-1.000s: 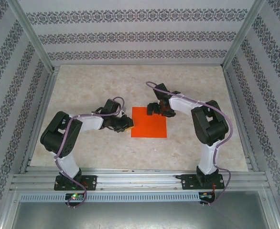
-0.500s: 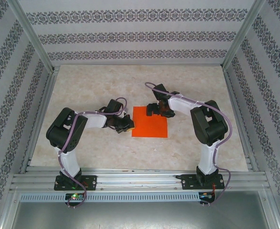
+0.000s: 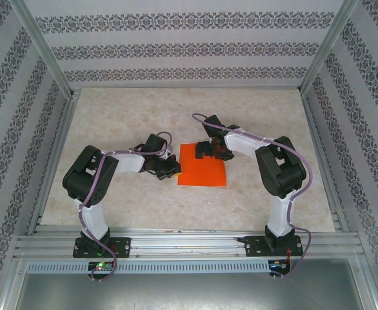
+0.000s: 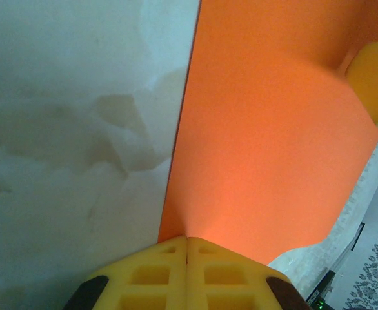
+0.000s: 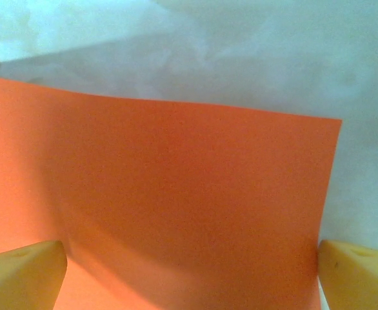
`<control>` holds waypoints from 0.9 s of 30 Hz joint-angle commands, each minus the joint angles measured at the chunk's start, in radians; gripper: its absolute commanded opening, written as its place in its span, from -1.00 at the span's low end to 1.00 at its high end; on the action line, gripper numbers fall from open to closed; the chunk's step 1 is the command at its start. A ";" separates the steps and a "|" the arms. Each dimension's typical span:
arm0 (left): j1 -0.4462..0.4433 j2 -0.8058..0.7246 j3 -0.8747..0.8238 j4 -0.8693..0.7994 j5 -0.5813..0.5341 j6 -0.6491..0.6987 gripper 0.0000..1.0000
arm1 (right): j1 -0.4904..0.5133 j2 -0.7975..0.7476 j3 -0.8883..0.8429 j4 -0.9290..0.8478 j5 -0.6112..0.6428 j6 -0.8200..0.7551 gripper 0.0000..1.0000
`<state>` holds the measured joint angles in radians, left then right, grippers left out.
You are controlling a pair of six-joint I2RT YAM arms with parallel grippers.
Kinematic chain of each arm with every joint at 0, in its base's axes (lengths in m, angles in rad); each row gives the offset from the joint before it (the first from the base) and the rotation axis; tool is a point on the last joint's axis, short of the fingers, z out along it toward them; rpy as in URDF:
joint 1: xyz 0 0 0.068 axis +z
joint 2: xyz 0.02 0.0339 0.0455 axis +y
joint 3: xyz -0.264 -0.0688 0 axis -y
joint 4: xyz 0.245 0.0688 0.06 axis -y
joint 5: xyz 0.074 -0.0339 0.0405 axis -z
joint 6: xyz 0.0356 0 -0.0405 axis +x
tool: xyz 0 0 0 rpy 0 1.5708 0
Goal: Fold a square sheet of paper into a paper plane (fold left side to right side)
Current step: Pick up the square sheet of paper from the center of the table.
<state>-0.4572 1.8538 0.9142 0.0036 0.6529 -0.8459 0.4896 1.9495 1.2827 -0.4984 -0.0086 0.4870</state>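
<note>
While the left tool (image 4: 188,248) nips the edge of the square sheet of paper (image 3: 203,169), spread on the counter (image 3: 111,129) under the wide-open right tool (image 5: 189,268), that shallow pinch could slip and skew the fold.

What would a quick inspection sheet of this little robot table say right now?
Surface: pale marbled table.
Job's things: square sheet of paper, orange, lying between the arms, not yet folded.
Clutter: nothing seen.
Grippers: left gripper shut on the sheet's left edge; right gripper open over the sheet's far edge.
Cables: purple cables run along both arms.
Surroundings: patterned walls, metal frame.
</note>
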 commanded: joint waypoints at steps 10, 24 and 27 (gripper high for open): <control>-0.011 0.022 0.010 -0.061 -0.030 0.015 -0.89 | 0.045 -0.046 -0.010 -0.048 -0.075 0.002 0.96; -0.012 0.015 0.011 -0.061 -0.033 0.016 -0.89 | 0.070 -0.023 0.029 -0.079 -0.035 -0.008 0.74; -0.012 0.007 0.006 -0.047 -0.033 0.010 -0.82 | 0.067 -0.034 0.030 -0.075 -0.040 -0.013 0.60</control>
<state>-0.4572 1.8538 0.9150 0.0006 0.6506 -0.8440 0.5480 1.9331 1.2842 -0.5503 -0.0658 0.4812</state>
